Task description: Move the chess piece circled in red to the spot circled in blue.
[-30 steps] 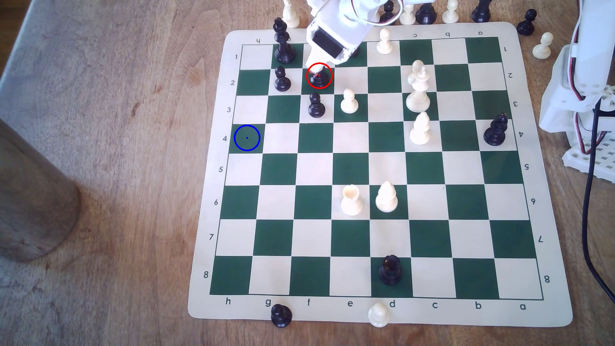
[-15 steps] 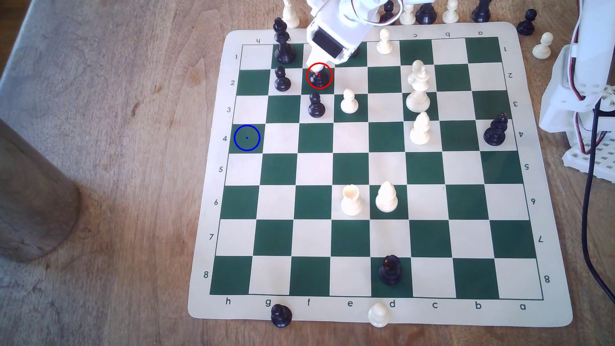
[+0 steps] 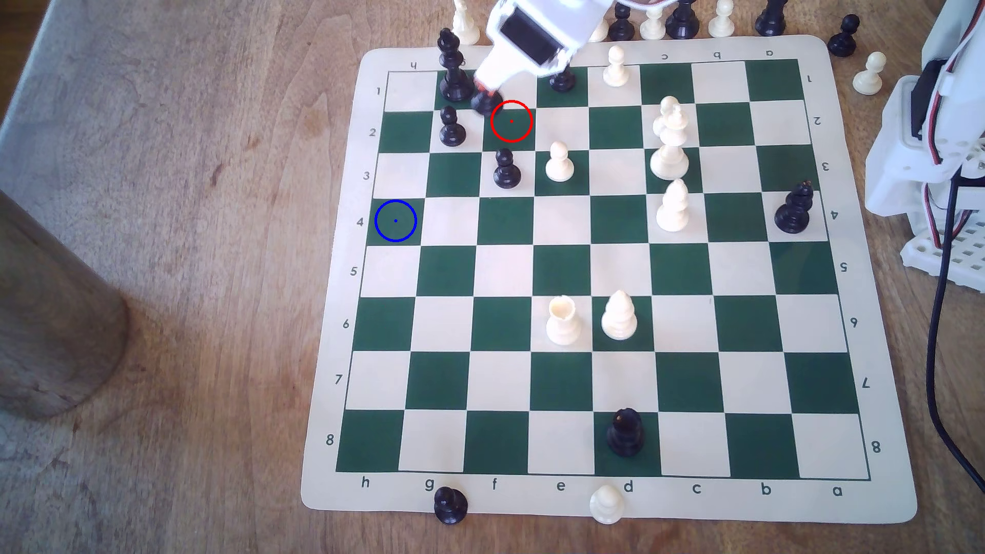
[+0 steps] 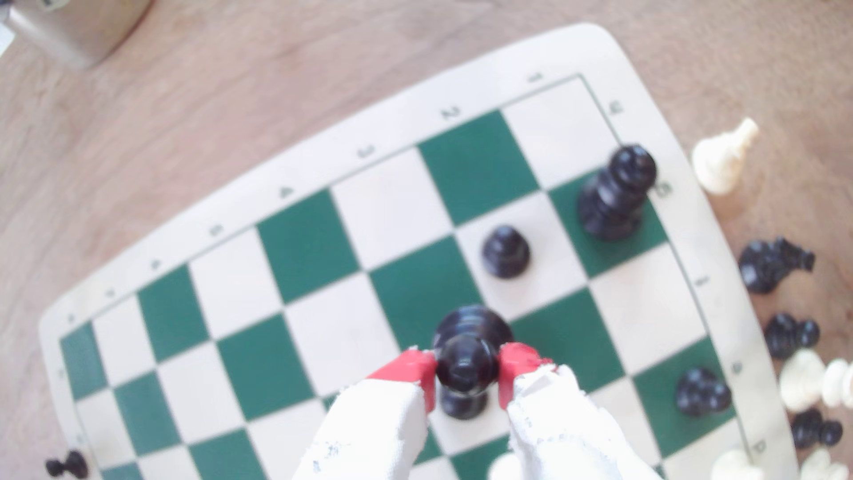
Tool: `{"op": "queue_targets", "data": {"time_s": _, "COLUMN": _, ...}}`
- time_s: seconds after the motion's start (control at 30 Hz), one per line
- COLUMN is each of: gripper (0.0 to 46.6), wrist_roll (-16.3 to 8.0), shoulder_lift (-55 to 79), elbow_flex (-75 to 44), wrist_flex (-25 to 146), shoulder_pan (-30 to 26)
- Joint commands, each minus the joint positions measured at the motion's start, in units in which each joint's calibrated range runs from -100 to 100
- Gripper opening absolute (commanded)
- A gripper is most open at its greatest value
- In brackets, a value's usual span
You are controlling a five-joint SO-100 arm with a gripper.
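Wrist view: the black bishop (image 4: 466, 364) is gripped between the red fingertips (image 4: 415, 371) of the hand (image 4: 467, 375), raised above the chessboard (image 4: 323, 258).

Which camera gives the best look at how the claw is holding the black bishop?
The wrist view. It looks down at a slant on the black bishop, with a red fingertip pressed against each side of its head. In the exterior view the bishop is a small dark blur beneath the claw, so the grip is unclear.
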Motion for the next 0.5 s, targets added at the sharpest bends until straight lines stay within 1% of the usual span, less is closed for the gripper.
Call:
{"op": "queue_targets", "data": {"time_s": 0.0, "gripper": 0.2, "wrist_roll": 0.15, "shoulder_lift": -0.77, "elbow_flex": -12.44, "wrist_flex": -0.4, "shoulder_pan": -4.56}}
{"op": "queue_targets", "data": {"time_s": 0.17, "gripper": 0.2, "wrist_roll": 0.2, "shoulder_lift": 5.01, "elbow_flex": -18.51, "wrist_flex": -0.24, "shoulder_pan": -6.67}}
{"op": "queue_targets", "data": {"time_s": 0.27, "gripper": 0.2, "wrist_roll": 0.24, "shoulder_lift": 6.7, "elbow_flex": -20.14, "wrist_flex": -0.24, "shoulder_pan": -7.3}}
{"op": "queue_targets", "data": {"time_s": 0.47, "gripper": 0.2, "wrist_roll": 0.24, "shoulder_lift": 14.68, "elbow_flex": -28.58, "wrist_flex": -0.24, "shoulder_pan": -8.0}}
